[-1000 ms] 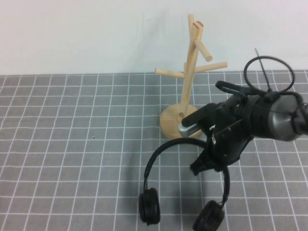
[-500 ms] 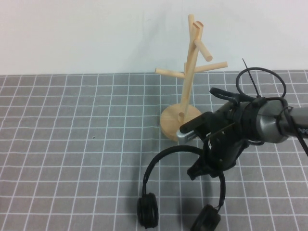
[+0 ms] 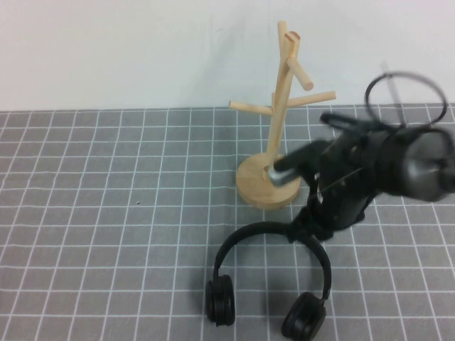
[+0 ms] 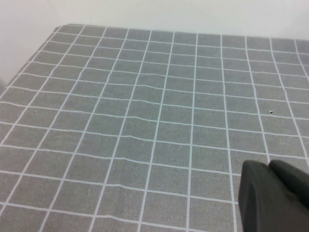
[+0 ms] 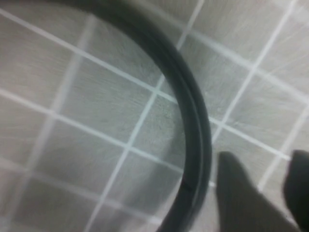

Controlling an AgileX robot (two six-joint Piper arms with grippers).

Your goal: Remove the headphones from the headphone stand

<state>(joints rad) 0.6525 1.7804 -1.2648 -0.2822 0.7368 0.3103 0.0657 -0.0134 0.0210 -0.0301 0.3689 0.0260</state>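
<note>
Headphones off the stand, lying on the tabletop

The right pincer (image 3: 307, 226), fingers apart, hovered just above the headphones (image 3: 266, 280); the stand (image 3: 279, 135) stood behind it. The left pincer (image 4: 273, 200) hung elsewhere, its state unclear.

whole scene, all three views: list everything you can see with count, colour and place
matte black over-ear headphones: one, black, lying flat on the cloth at the near edge, in front of the stand, off its pegs
pale wooden tree-shaped headphone stand: one, light wood, upright at the back centre-right, pegs bare
grey cloth with a white grid: one, covers the table
white wall: behind the table
left gripper: one, black, over bare cloth in the left wrist view, outside the high view
right gripper: one, black, fingers apart, just above the headband's top, beside the stand's base
</note>
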